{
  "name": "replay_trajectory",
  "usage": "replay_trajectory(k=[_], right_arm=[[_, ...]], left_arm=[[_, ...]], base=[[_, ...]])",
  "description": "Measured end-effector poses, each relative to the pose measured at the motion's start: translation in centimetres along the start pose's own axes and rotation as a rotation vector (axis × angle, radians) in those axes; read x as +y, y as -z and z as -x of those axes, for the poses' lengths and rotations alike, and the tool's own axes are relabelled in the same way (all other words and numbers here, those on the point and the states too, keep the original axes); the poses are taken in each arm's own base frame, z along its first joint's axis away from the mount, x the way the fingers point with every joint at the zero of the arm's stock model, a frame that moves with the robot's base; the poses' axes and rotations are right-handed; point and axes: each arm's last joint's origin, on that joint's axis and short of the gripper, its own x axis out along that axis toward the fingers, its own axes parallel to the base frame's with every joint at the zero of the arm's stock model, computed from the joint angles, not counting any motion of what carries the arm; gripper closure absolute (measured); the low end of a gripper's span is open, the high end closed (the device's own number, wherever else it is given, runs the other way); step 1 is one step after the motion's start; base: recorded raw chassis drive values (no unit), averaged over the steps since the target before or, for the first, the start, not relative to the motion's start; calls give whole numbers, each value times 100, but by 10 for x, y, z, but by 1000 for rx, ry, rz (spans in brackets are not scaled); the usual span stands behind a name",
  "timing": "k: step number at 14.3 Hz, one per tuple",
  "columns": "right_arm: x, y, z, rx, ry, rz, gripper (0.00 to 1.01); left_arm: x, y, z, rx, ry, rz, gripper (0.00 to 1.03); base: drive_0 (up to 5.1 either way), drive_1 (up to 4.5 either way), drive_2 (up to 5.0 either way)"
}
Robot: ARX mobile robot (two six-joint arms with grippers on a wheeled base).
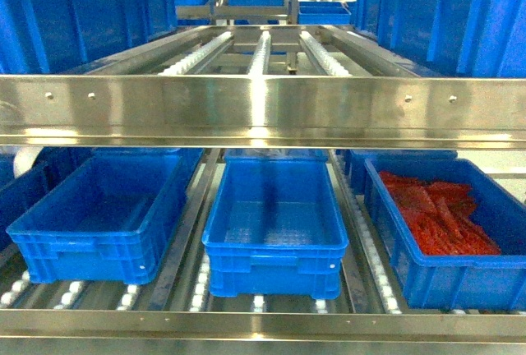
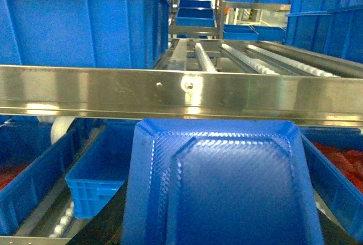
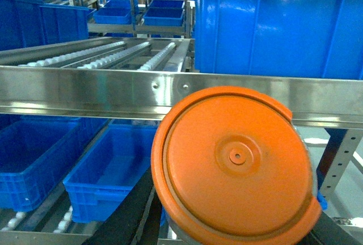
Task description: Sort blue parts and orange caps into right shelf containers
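A blue part point(image 2: 227, 188), a textured tray-shaped moulding, fills the lower middle of the left wrist view, and my left gripper point(image 2: 221, 228) is shut on it; only a dark finger point(image 2: 105, 222) shows beside it. My right gripper point(image 3: 232, 228) is shut on a round orange cap point(image 3: 235, 165), with black fingers point(image 3: 122, 216) under its edges. Both pieces hang in front of the shelf's steel rail point(image 1: 263, 108). On the lower level stand three blue containers: left point(image 1: 49, 236), middle point(image 1: 275, 246) and right point(image 1: 386, 207). Neither gripper appears in the head view.
The right container holds red-orange pieces point(image 1: 440, 219). Deep blue crates point(image 1: 74, 10) point(image 1: 460, 10) stand on the upper roller level at both sides. The steel rail point(image 2: 170, 89) point(image 3: 113, 92) crosses both wrist views just above the held pieces. A front rail point(image 1: 263, 326) edges the lower level.
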Motion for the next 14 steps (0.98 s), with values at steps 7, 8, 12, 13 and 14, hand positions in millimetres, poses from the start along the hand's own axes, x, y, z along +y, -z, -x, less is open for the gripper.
replay_trajectory(k=[7,8,12,13,14], right_arm=[[0,0,0,2,0,0,58],[0,0,0,2,0,0,58],[0,0,0,2,-2,0,58],[0,0,0,2,-3,0,58],[0,0,0,3,-3,0,58]], left_arm=[[0,0,0,0,1,0,60],[0,0,0,-2,1,0,60],[0,0,0,0,-3,0,60],[0,0,0,0,-5,0,60],[0,0,0,-1,-2,0,60]], base=[[-495,250,250],[-494,252,252],[-327,169,169],[0,0,0],[0,0,0]])
